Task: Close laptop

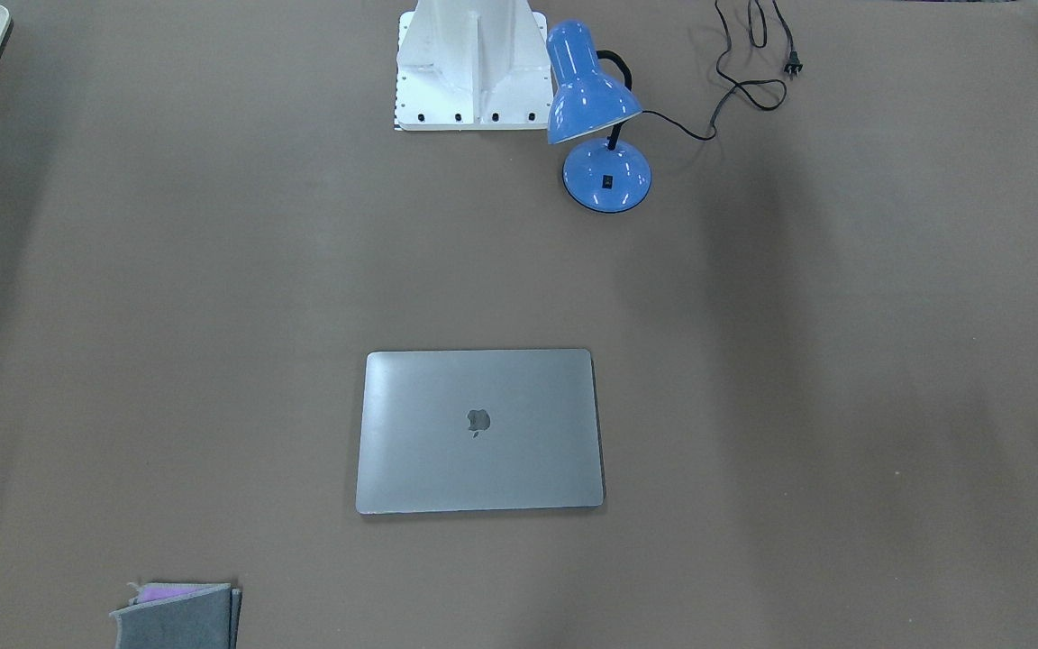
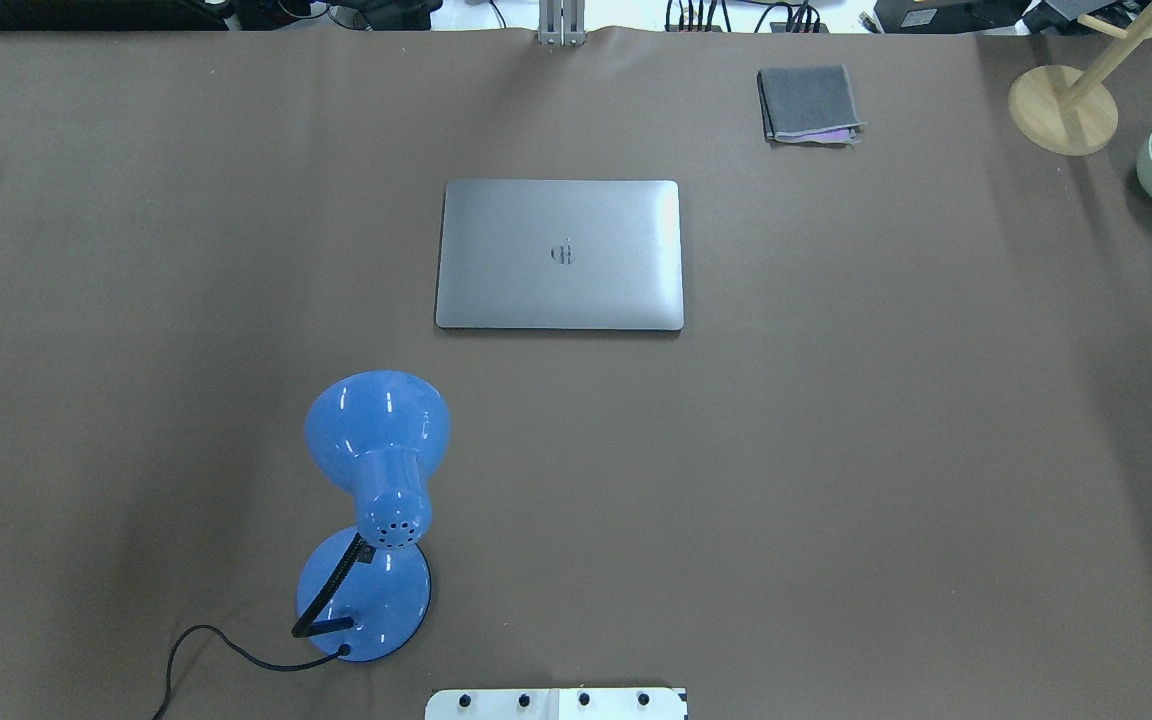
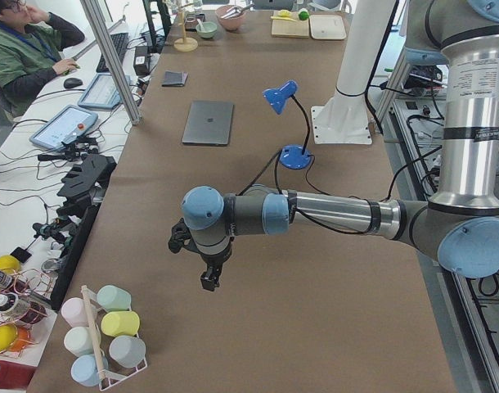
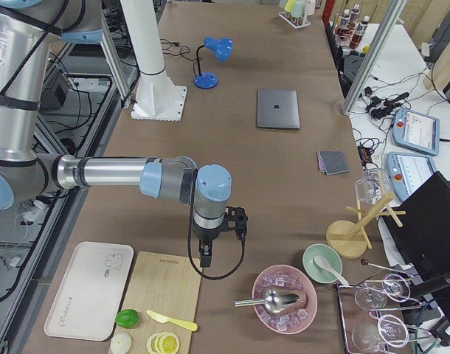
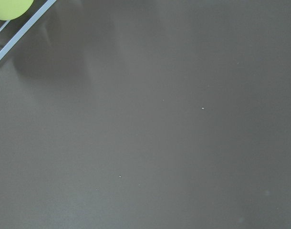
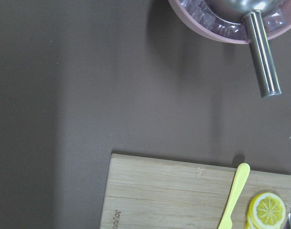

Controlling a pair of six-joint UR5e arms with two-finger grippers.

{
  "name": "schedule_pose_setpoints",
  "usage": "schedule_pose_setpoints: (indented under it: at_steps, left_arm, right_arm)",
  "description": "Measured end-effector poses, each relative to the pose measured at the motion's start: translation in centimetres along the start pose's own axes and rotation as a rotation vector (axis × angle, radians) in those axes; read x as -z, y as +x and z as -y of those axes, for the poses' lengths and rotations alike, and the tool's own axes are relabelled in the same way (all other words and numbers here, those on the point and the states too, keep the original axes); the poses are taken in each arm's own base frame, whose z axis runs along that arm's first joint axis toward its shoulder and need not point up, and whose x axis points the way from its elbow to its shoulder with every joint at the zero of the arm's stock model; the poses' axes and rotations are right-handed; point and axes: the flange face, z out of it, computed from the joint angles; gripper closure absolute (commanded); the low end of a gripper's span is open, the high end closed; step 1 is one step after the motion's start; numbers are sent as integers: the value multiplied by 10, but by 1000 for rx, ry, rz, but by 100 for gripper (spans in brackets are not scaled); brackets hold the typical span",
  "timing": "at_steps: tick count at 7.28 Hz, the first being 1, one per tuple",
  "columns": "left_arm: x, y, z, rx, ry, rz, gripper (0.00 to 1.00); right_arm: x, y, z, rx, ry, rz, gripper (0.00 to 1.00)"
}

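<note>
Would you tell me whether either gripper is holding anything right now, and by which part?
Nothing is held: the left gripper and right gripper hang bare over the table, far from the closed laptop.

The left arm (image 3: 331, 214) and right arm (image 4: 107, 173) were silver tubes with pale-blue joint caps (dark grey housings).

We make out an apple logo (image 1: 478, 421) in the middle of the lid of the laptop (image 1: 420, 469), the one brand sign that reads clearly. A short word is stamped near a corner of the wooden cutting board (image 6: 174, 191), but we cannot read its letters with certainty. The white tray (image 4: 88, 291) bears a small drawing and a line of print, too small to read.
</note>
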Motion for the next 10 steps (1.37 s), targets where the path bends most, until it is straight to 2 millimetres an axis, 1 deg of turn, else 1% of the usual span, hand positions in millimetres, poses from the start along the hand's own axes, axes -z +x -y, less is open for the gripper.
schedule_pose_setpoints:
  at_steps: [5,10]
  left_arm:
    - [-3,-2,-6,0,-1,0,1]
    - [-3,-1,-6,-4,3,1,1]
  right_arm:
    - [2,-6,5,26,30,9,0]
    - [1,-6,5,28,32,17,0]
